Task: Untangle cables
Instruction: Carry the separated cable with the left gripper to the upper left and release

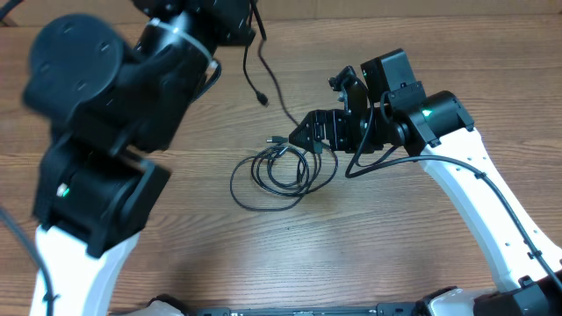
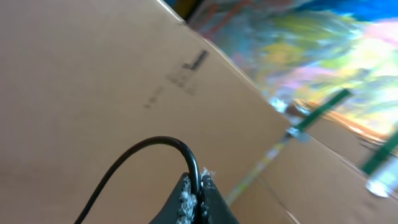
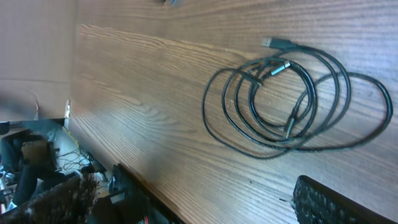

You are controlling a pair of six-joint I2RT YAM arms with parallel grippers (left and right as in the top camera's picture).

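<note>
The left end effector is clenched on a thin black cable. In the left wrist view the cord arches up out of the pinched fingertips and falls away to the lower left, with a blurred cardboard box behind it. From overhead, the left arm is raised high over the left and far side of the surface. The lifted cable hangs down from it, ending in a dark plug that sits well apart from the rest. Another strand slants from the same place toward the right end effector, and I cannot tell where it goes past that.

The right end effector is released, its jaws spread wide. The right wrist view shows one rough finger pad at the lower right and the other at the lower left, with nothing between them. It hovers at the right edge of the coil.

The coil lies flat near the middle of the surface, several loose overlapping loops of black cord. A silvery plug pokes out at one edge, and another plug lies just inside the loops.
</note>
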